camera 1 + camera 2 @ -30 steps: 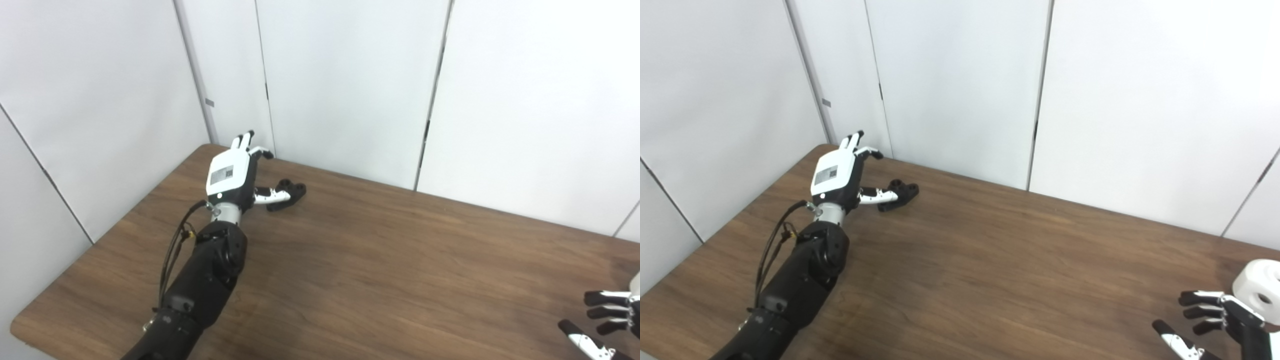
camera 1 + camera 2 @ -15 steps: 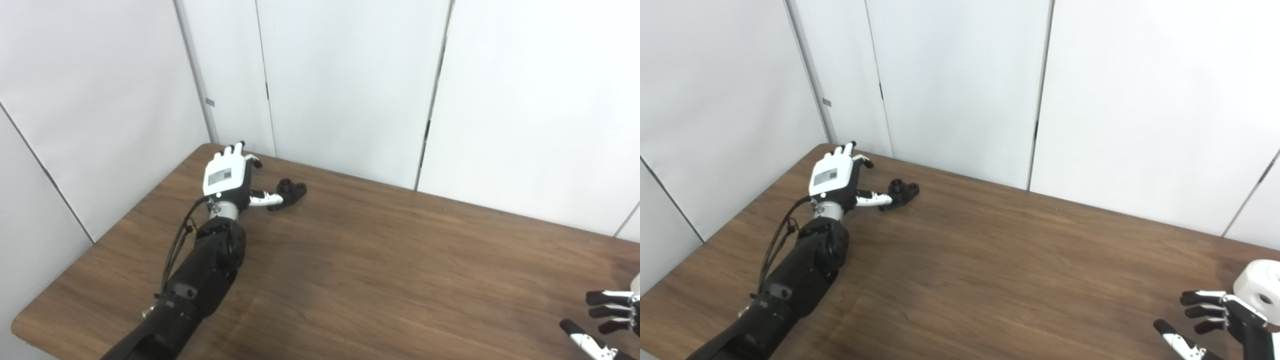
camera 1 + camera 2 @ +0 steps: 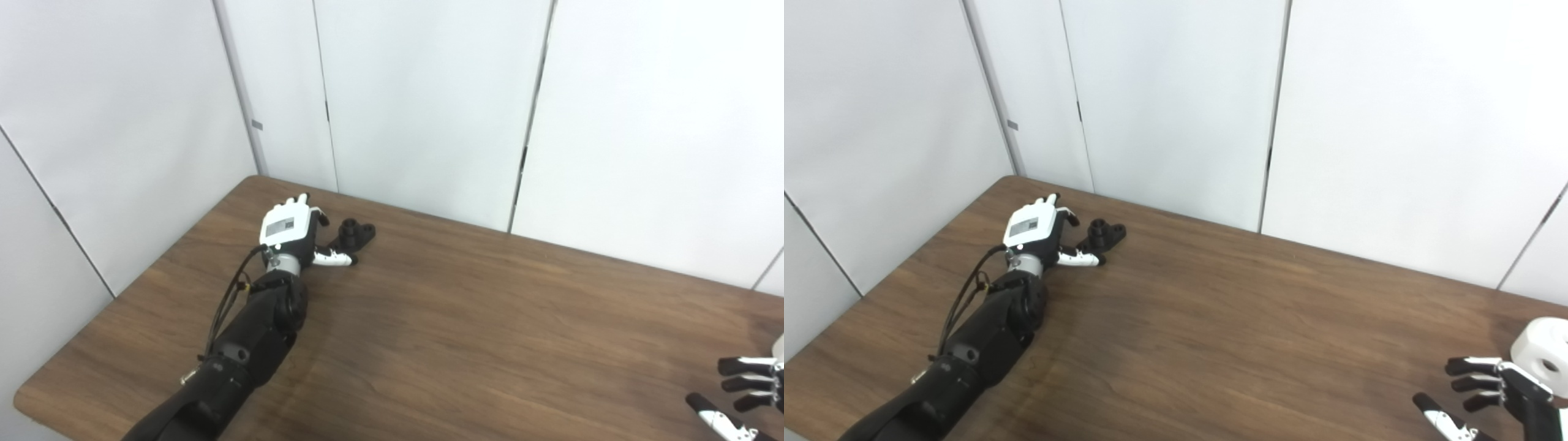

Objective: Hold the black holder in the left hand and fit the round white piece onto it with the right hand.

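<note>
the fingers [image 3: 301, 199] of the left hand [image 3: 288, 229] are spread and clamped on nothing; its thumb lies along the wood just below and left of the black holder [image 3: 354, 233], close beside it, though whether it touches cannot be told. this hand sits in the upper left of the frame, low over the table [image 3: 465, 343], with its dark arm running down to the bottom left edge.

at the lower right corner the right hand [image 3: 1488, 392] shows only in part, fingers apart and curled loosely, holding nothing. the round white piece [image 3: 1543, 355] rests on the table just above and right of it, at the frame's right edge, its central hole facing up and toward the camera; in the left eye view it is all but cut off.

so, by my judgement, the task is at its very start: neither part is gripped or lifted, and both grasps, the bringing together and the fitting all remain.

the holder lies flat, its long axis running from lower left to upper right, with a short round boss standing up near its middle.
</note>
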Robot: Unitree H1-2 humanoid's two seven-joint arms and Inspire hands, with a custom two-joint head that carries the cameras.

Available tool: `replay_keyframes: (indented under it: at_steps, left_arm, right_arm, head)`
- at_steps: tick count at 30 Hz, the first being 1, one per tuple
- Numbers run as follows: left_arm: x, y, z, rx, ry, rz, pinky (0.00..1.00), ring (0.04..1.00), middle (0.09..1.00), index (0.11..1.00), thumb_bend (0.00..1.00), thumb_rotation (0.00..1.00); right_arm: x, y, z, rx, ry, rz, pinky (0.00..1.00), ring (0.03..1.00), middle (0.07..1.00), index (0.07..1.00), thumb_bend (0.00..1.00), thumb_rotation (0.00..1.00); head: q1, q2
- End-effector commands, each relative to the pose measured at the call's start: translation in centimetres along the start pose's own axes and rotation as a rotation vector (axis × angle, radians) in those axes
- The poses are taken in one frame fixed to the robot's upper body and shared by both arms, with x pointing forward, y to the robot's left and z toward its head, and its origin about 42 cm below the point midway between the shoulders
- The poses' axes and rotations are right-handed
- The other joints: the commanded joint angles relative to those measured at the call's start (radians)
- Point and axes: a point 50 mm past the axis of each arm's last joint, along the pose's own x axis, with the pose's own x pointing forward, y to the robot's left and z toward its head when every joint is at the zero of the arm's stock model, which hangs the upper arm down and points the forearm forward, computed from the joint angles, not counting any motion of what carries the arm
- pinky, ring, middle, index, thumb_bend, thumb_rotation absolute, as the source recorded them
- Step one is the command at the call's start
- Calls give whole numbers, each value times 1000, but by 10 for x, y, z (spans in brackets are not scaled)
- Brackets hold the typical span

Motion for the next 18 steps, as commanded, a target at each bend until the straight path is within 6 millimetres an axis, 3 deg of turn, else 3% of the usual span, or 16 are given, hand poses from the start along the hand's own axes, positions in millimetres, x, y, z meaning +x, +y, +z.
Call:
replay_keyframes:
  at_steps: [1,18]
  left_arm:
    - [17,30,10,1,-28,77,1000,1000,1000,693,1000,423]
    - [28,8,5,43,-29,9,1000,1000,1000,665,1000,377]
  right_arm:
    - [7,-5,15,1,-69,-21,376,517,603,494,498,115]
    - [-2,-9,25,-13,-63,-18,387,522,602,494,498,115]
  head:
    - [-3,2]
    - [-16,25]
